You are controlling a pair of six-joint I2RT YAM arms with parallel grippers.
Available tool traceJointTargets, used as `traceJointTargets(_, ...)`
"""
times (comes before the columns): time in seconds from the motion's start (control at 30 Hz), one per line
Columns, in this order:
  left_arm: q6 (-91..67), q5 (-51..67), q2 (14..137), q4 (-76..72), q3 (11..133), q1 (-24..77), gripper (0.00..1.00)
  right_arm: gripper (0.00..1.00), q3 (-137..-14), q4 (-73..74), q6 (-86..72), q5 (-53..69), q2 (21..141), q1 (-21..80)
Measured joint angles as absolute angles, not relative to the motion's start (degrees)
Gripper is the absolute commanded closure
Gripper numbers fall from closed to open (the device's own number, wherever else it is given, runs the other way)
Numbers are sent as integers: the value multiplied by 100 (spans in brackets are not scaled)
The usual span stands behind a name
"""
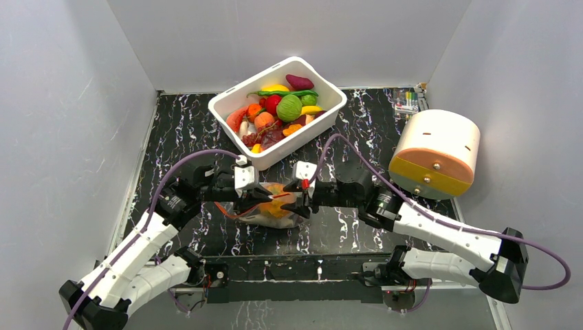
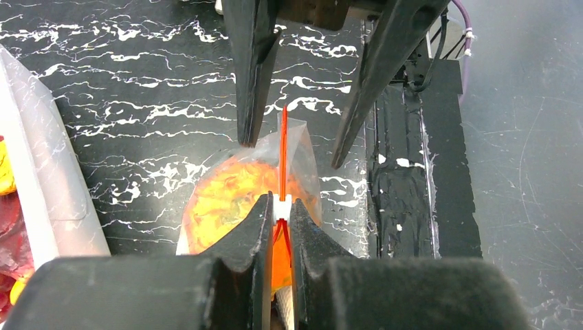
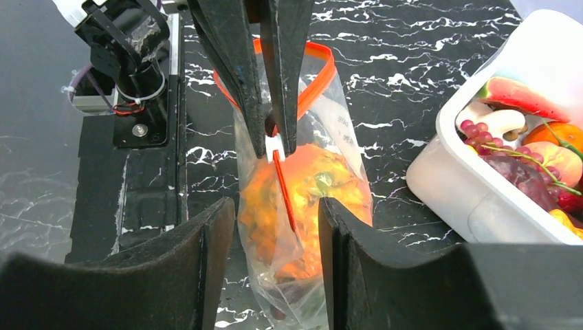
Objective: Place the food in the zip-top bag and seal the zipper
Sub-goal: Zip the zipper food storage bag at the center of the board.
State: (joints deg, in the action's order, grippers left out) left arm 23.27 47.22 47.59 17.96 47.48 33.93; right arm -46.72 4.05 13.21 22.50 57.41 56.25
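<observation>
Zip-top bag (image 3: 340, 130) holding orange food (image 3: 316, 179), left gripper (image 2: 280, 203) clamped on zipper (image 2: 282, 151), right gripper (image 3: 275, 203) partly open

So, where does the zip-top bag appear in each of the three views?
Top external: zip-top bag low centre, just below the white tub.
Left wrist: centre, its zipper in the shut left hand.
Right wrist: centre, between fingers of the open right hand.
Shared landmark: white tub, left edge in left wrist, right edge in right wrist.

No legible text, brand, number or sign. The zip-top bag (image 3: 309, 189) bears a whitish printed patch (image 3: 335, 127), its lettering too blurred to read.
</observation>
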Motion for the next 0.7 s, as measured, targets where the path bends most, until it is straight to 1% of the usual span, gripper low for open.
traceJointTargets(0.2,2290,4762,4770,1734,4748,3393,100,70,-4672,259,1354,2292,6010,5625)
traceJointTargets(0.43,2265,4799,4810,1671,4748,3393,100,73,-4672,45,1350,2377,6042,5625)
traceJointTargets(0.63,2246,4812,4810,1669,4746,3393,100,98,-4672,-69,1356,2401,6049,5625)
traceJointTargets(0.67,2246,4816,4810,1669,4746,3393,100,100,-4672,-71,1350,2401,6051,5625)
traceJointTargets(0.7,2246,4818,4810,1671,4746,3393,100,100,-4672,-75,1354,2408,6051,5625)
